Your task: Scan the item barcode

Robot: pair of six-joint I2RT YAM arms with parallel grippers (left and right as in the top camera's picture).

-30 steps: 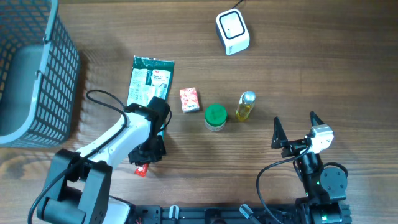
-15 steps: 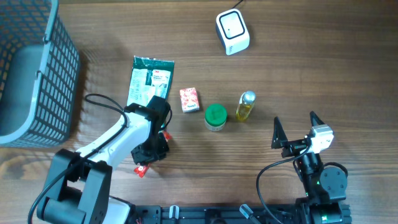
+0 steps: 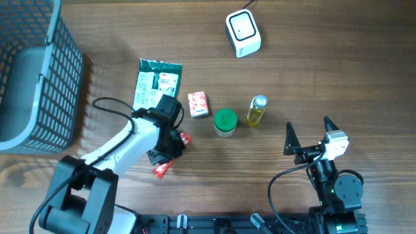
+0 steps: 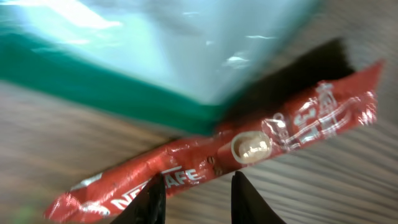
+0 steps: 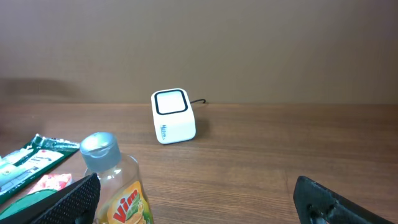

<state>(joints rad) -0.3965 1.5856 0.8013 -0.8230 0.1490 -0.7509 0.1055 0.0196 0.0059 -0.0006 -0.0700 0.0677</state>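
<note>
A red Nescafe stick sachet point(image 3: 183, 138) lies aslant on the wooden table, its ends showing on either side of my left gripper point(image 3: 170, 148). In the left wrist view the sachet point(image 4: 249, 149) runs across just beyond the fingertips, next to a green packet point(image 4: 124, 43). The left gripper point(image 4: 194, 199) stands narrowly open. Bare wood shows between its tips, and the left tip overlaps the sachet's edge. The white barcode scanner point(image 3: 243, 34) sits at the far side of the table. My right gripper point(image 3: 307, 135) rests wide open at the near right, holding nothing.
A green packet point(image 3: 155, 86), a small red box point(image 3: 197, 104), a green-lidded jar point(image 3: 225, 121) and a yellow Vim bottle point(image 3: 257, 111) stand in a row mid-table. A grey mesh basket point(image 3: 32, 78) fills the far left. The right wrist view shows the scanner point(image 5: 173, 116) ahead and the bottle point(image 5: 118, 180) near left.
My left gripper has shifted right and slightly away from me, and the red sachet has moved with it and turned more aslant. The right arm is unchanged.
</note>
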